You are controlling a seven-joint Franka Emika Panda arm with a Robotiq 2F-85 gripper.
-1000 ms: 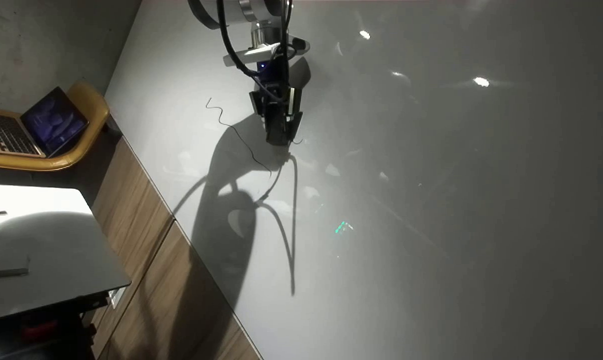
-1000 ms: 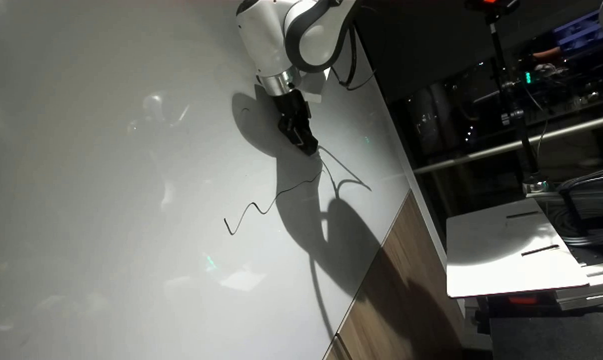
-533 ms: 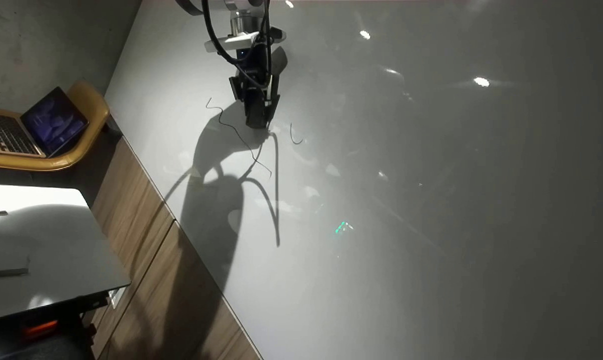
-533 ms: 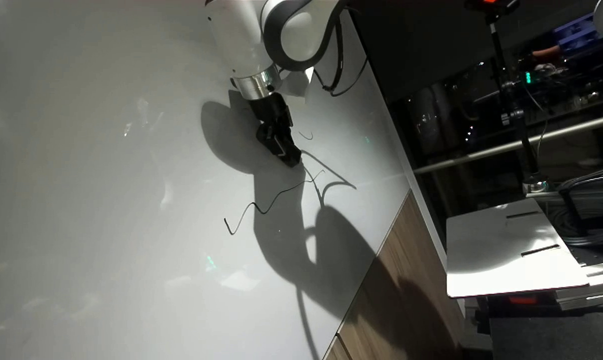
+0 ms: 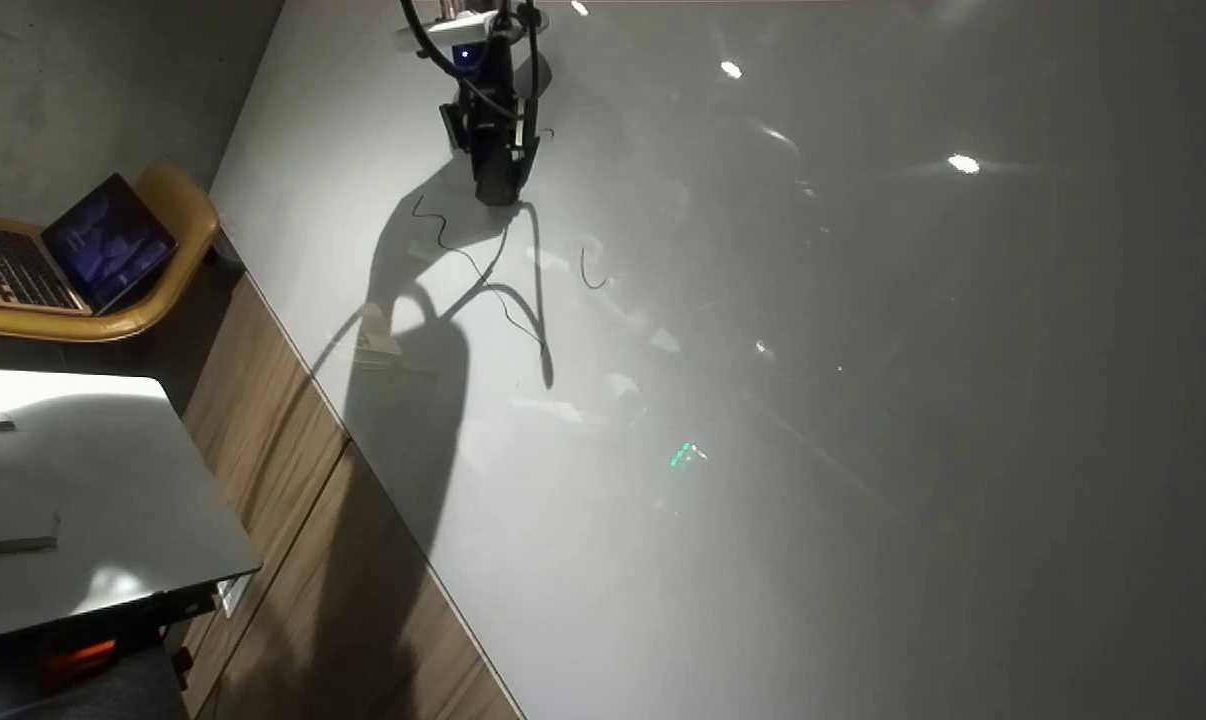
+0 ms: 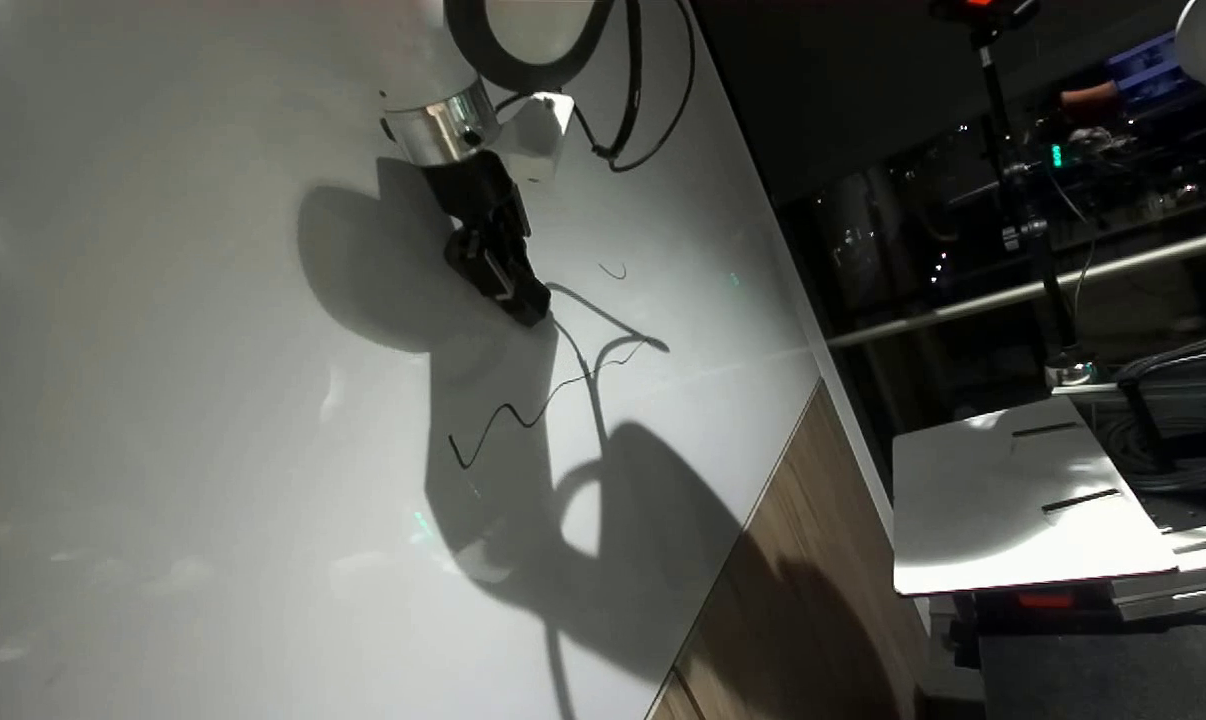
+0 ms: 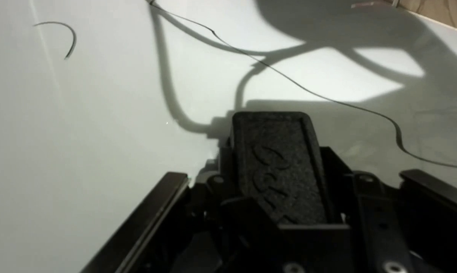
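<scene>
We see the hand (image 7: 277,168) gripping a black eraser (image 7: 276,148), its fingers pressed to both long sides while the block juts past their tips. Beyond the eraser's end in the wrist view, a long wavy line (image 7: 399,137) crosses the white surface (image 7: 99,151); a short curved stroke (image 7: 74,36) lies well apart. Whether the eraser touches, we cannot tell.

Hard light throws a broad grey shadow (image 5: 403,420) with crisp edges over the glossy white flat surface (image 5: 863,540), where small spots of glare (image 5: 963,163) show in both exterior views; the wrist view is soft, the black rectangular block (image 7: 277,167) dim, its markings (image 7: 274,177) hard to read
</scene>
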